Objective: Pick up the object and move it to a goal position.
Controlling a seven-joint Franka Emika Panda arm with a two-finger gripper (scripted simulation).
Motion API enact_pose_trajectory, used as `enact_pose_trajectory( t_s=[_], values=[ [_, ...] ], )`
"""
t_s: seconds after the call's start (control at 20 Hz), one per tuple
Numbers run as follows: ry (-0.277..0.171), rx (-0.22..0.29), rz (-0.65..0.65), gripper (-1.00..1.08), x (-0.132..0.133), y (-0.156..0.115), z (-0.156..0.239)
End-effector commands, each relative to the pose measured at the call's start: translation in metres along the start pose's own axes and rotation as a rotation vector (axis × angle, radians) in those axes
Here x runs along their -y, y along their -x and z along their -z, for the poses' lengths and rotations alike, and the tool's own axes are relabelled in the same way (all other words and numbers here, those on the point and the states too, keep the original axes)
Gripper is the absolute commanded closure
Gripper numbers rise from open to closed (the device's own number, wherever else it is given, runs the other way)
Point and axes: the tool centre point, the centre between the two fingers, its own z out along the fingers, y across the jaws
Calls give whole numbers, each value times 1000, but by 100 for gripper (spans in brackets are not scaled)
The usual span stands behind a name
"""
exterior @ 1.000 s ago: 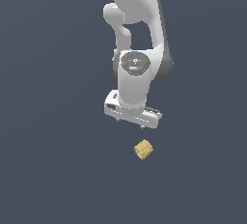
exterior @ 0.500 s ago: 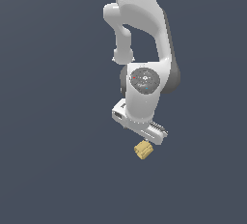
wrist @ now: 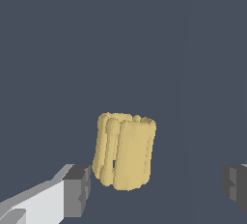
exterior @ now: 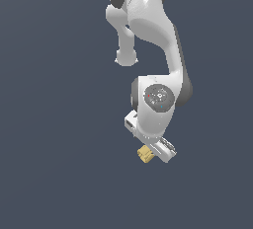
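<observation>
The object (exterior: 145, 154) is a small tan-yellow ridged chunk lying on the dark floor. In the exterior view the white arm leans down over it, and the gripper (exterior: 154, 155) hangs right at it, its hand partly covering the chunk. The wrist view shows the object (wrist: 124, 151) large and close, standing between the two grey fingertips (wrist: 77, 190). The gripper (wrist: 157, 187) is open: one pad is close beside the chunk, the other is well apart from it. Neither pad visibly touches it.
A plain dark grey-blue floor (exterior: 59, 173) fills both views. No other objects, containers or edges show. The white arm (exterior: 153, 30) rises from the gripper toward the top of the exterior view.
The arm has come down and swung toward the object. The gripper, which hung above the chunk a second ago, now sits at its level. The chunk itself has stayed put.
</observation>
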Motion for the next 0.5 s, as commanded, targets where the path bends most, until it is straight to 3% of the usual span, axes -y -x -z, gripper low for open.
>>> enact_pose_trajectory(
  t_s=[0.0,0.45],
  values=[
    [1,0,-43,-92,6,0,-5],
    [3,0,-122,-92,18,3,-14]
  ],
)
